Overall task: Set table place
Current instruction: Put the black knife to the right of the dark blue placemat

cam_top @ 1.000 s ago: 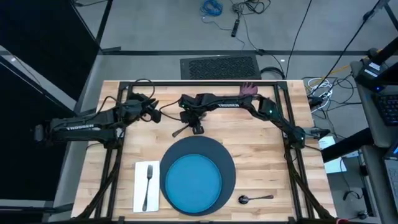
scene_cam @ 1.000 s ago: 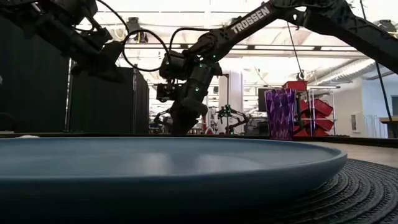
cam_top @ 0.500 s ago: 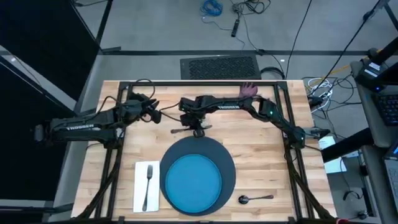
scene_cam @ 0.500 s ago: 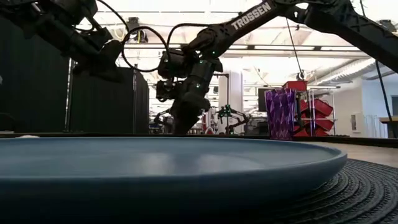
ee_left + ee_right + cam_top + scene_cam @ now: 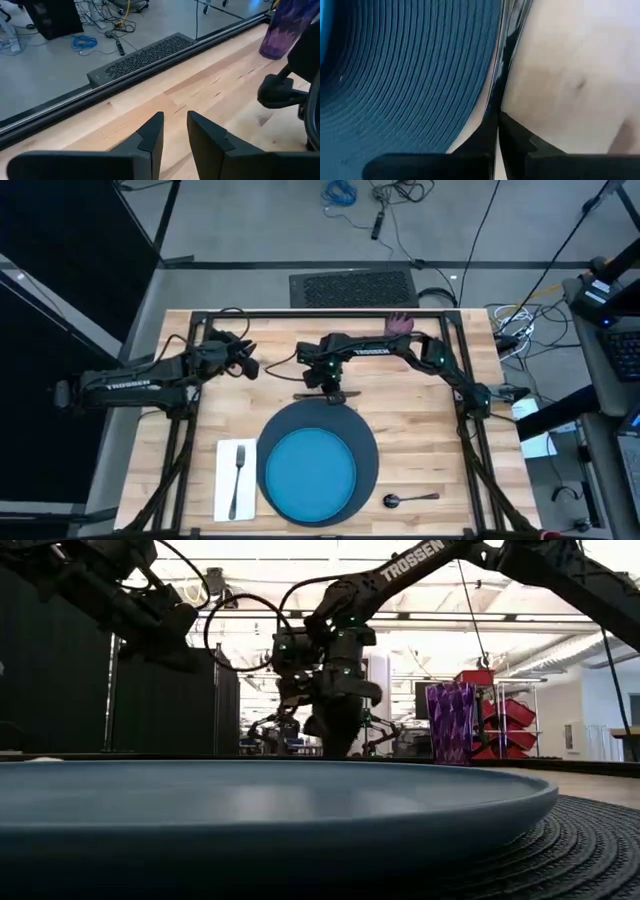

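On the table (image 5: 420,430), a bright blue plate (image 5: 309,470) sits centred on the dark round charger (image 5: 366,442) by the near edge; fork (image 5: 238,468) on white napkin (image 5: 224,480) left, spoon (image 5: 410,499) right, purple cup (image 5: 401,325) at the far edge, knife (image 5: 322,395) at the charger's far rim.

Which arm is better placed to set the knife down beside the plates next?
The right. Its gripper is shut on the knife, just behind the charger. The left gripper hangs empty over bare table, well off to the left.
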